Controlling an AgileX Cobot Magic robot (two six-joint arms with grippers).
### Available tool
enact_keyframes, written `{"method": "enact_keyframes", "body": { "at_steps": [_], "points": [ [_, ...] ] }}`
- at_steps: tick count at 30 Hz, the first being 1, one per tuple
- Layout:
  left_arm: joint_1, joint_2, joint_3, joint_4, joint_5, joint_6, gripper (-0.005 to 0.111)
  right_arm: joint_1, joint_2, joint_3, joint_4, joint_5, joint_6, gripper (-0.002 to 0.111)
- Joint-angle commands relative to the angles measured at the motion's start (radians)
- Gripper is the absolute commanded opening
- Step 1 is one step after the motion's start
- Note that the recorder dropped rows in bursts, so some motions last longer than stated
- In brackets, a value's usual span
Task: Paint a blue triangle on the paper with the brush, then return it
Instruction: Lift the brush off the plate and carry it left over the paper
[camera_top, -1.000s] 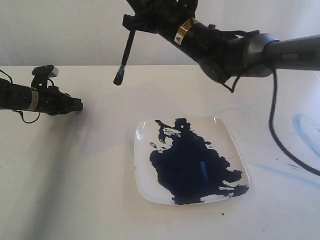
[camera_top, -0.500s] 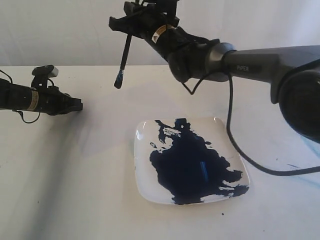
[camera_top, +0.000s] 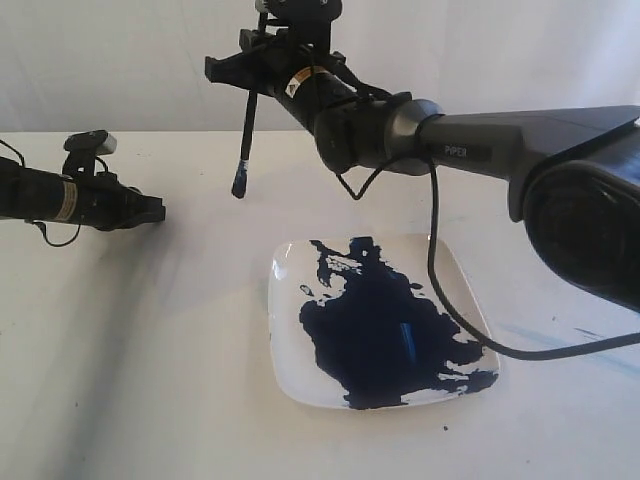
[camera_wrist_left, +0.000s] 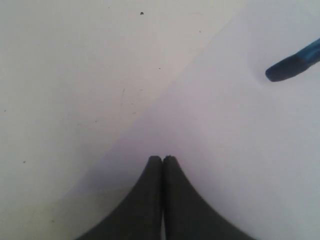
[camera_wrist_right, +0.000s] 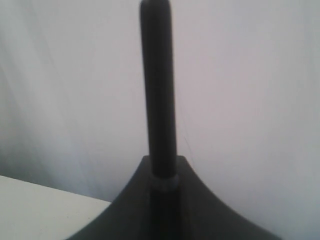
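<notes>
The brush (camera_top: 246, 135) hangs nearly upright with its blue-stained tip (camera_top: 239, 186) just above the table, left of the plate. My right gripper (camera_top: 250, 84) reaches across from the right and is shut on its black handle. The right wrist view shows the handle (camera_wrist_right: 157, 90) standing up between the fingers of the right gripper (camera_wrist_right: 162, 162). My left gripper (camera_top: 158, 211) is shut and empty at the far left, low over the table. In the left wrist view, the left gripper (camera_wrist_left: 163, 159) hovers at the paper (camera_wrist_left: 240, 140), with the brush tip (camera_wrist_left: 292, 65) above the sheet. No blue triangle shows.
A white square plate (camera_top: 285, 265) holding a wide pool of dark blue paint (camera_top: 380, 330) lies right of centre. A black cable (camera_top: 440, 290) droops from the right arm over the plate's right side. Pale blue streaks (camera_top: 560, 335) mark the table at the right.
My right arm has swung left and down with the brush, bringing the tip lower toward the table. The left arm has not moved.
</notes>
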Motion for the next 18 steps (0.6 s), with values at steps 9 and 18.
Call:
{"method": "enact_keyframes", "body": {
  "at_steps": [9,18],
  "points": [
    [0.000,-0.011,0.004,0.008,0.011,-0.003,0.000,-0.002,0.014,-0.008,0.006,0.021,-0.011,0.000],
    [0.000,-0.011,0.004,0.008,0.011,-0.003,0.000,-0.002,0.002,-0.008,0.001,0.089,-0.011,0.000]
  ]
}}
